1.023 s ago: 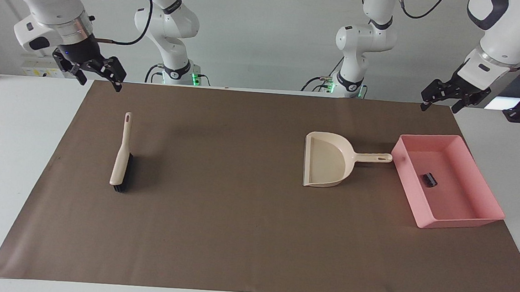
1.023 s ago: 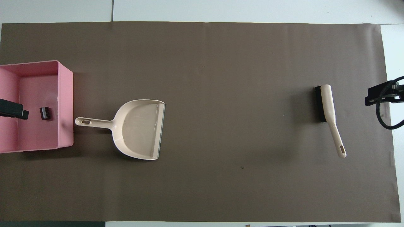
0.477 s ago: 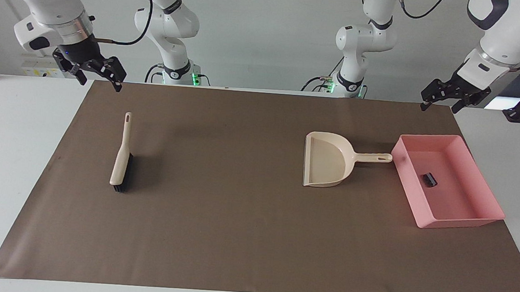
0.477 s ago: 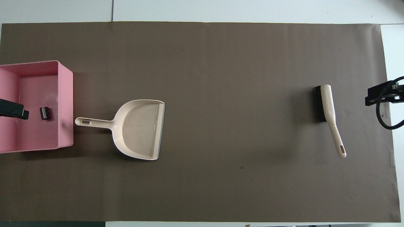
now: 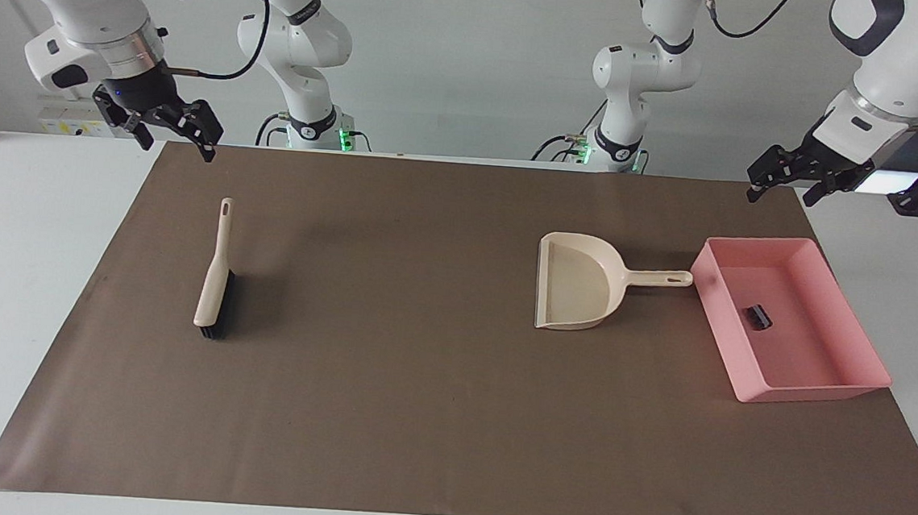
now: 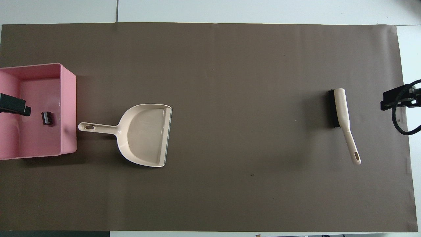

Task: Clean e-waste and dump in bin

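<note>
The pink bin (image 5: 864, 350) (image 6: 68, 108) lies at the left arm's end of the brown mat. One small dark piece of e-waste (image 5: 758, 317) (image 6: 47, 118) rests on the bin's floor. My left gripper (image 5: 780, 194) hangs open and empty in the air, over the mat's edge by the robots, near the bin. In the overhead view only one of the left gripper's fingers (image 6: 14, 109) shows, over the bin. My right gripper (image 5: 177, 147) (image 6: 394, 98) waits open and empty, raised over the mat's edge at the right arm's end.
A beige dustpan (image 5: 578, 282) (image 6: 144, 135) lies empty beside the bin, its handle pointing at the bin's wall. A beige brush with black bristles (image 5: 215, 281) (image 6: 342, 118) lies toward the right arm's end. White table (image 5: 22, 259) borders the mat.
The left gripper has shifted slightly and turned a little above the bin's end of the mat. The right arm, bin, dustpan and brush have not moved.
</note>
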You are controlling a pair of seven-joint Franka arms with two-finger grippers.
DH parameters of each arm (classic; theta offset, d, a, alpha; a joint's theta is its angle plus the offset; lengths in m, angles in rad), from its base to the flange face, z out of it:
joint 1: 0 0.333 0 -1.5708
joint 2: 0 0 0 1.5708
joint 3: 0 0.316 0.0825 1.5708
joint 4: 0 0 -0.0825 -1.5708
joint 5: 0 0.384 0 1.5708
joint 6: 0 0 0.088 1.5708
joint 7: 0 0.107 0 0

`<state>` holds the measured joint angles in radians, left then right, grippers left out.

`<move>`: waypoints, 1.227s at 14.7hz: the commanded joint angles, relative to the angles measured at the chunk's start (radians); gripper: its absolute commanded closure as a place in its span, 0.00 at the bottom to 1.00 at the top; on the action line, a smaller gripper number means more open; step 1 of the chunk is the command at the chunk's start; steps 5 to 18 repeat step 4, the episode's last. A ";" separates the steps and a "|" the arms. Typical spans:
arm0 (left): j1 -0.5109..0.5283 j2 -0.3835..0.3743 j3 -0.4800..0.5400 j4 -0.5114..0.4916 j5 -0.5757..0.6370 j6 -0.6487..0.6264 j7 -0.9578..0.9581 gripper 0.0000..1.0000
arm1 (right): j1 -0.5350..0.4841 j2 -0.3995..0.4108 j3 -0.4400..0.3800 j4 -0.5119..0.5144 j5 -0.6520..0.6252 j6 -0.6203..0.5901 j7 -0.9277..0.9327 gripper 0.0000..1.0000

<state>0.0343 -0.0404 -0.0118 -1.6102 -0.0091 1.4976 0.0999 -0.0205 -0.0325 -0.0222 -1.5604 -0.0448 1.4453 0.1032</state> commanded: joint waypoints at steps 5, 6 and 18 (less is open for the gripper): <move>-0.002 -0.003 -0.004 -0.011 0.014 0.016 -0.023 0.01 | -0.013 -0.024 0.005 -0.027 0.020 0.004 0.000 0.00; -0.002 -0.003 -0.004 -0.011 0.014 0.016 -0.023 0.01 | -0.013 -0.024 0.005 -0.027 0.020 0.004 0.000 0.00; -0.002 -0.003 -0.004 -0.011 0.014 0.016 -0.023 0.01 | -0.013 -0.024 0.005 -0.027 0.020 0.004 0.000 0.00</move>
